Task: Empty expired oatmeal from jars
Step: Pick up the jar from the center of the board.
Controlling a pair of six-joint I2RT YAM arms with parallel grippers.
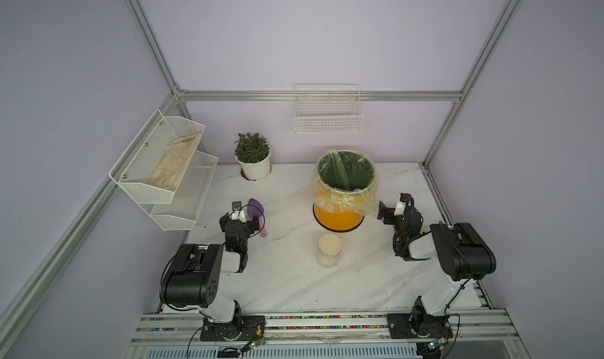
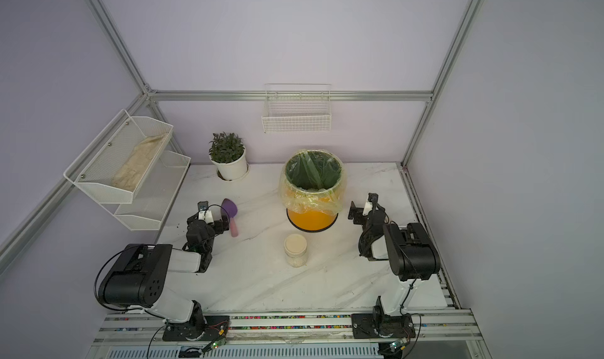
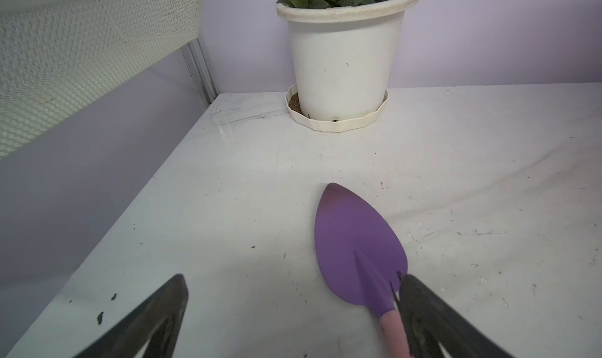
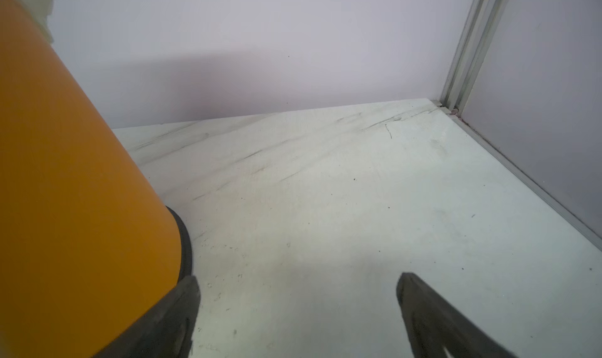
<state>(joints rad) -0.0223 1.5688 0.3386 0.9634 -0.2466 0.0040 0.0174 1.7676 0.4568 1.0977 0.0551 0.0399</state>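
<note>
Now | jar [image 1: 329,249] upright, capped, oatmeal [image 1: 328,262] inside, mid-table | left gripper [image 3: 293,279], right gripper [image 4: 299,278] both spread, empty, apart from jar | bin [image 1: 338,218] just behind jar | advice: clamp glass low, unscrew lid [image 1: 329,243] level, then tip over bin.

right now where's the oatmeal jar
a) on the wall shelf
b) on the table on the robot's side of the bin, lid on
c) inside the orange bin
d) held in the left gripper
b: in a top view the jar stands upright on the table with its lid on, just short of the orange bin.
</note>
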